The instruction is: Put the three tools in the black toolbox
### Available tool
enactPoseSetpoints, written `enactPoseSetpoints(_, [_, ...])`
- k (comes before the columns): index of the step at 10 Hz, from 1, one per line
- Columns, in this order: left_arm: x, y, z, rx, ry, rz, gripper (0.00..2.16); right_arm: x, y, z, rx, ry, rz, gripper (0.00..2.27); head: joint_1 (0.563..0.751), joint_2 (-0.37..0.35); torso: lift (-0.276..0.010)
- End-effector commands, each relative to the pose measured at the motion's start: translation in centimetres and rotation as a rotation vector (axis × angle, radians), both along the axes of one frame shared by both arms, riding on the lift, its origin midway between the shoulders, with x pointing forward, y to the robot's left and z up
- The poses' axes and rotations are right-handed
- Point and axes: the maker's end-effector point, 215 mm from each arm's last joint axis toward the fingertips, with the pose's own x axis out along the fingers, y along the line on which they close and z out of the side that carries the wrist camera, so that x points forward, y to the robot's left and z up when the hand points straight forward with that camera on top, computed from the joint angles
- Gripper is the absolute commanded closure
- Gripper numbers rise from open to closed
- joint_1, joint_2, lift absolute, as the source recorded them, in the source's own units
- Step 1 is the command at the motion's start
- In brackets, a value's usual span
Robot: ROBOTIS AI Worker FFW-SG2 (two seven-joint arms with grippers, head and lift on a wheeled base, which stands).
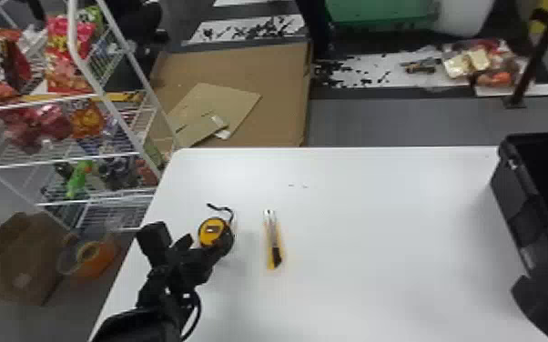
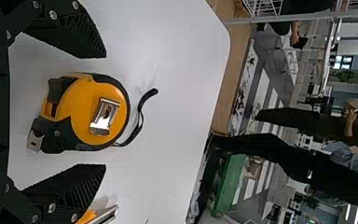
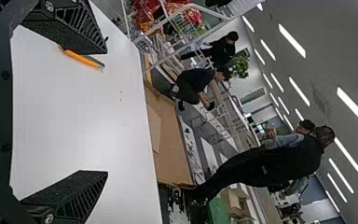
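Your left gripper (image 1: 201,245) has its fingers apart, flanking the tape measure (image 1: 213,231) (strap loose) on the desk (image 1: 378,218). Your right gripper (image 3: 106,111) is spread. The utility knife (image 1: 272,241) lies between tape measure and black toolbox (image 1: 509,204).

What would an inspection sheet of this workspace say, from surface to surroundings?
Surface: white table, small dark marks toward its far side.
Job's things: tape measure and, to its right, utility knife on the table; black toolbox at the right.
Clutter: flattened cardboard on the floor beyond.
Grippers: left gripper open around the tape measure, not touching; right gripper open.
Cables: black loop at the left arm.
Surroundings: wire shelf with snack bags, left.
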Motion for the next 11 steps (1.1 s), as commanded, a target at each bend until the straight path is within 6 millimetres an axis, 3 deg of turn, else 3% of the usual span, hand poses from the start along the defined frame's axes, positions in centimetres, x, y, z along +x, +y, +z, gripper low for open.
enactPoseSetpoints(1, [0.2, 0.0, -0.4, -0.003, 0.006, 0.007, 0.17, 0.0, -0.2, 0.0, -0.002, -0.003, -0.003, 0.08, 0.695, 0.226, -0.055])
enactPoseSetpoints(10, [1.6, -0.7, -2.6, 0.011, 0.053, -0.002, 0.2, -0.3, -1.1, 1.0, 0.01, -0.033, -0.02, 0.08, 0.695, 0.202, -0.055])
enactPoseSetpoints(11, [1.7, -0.9, -2.8, 0.015, 0.06, 0.0, 0.6, -0.3, -1.1, 1.1, 0.017, -0.036, -0.022, 0.08, 0.695, 0.201, -0.055])
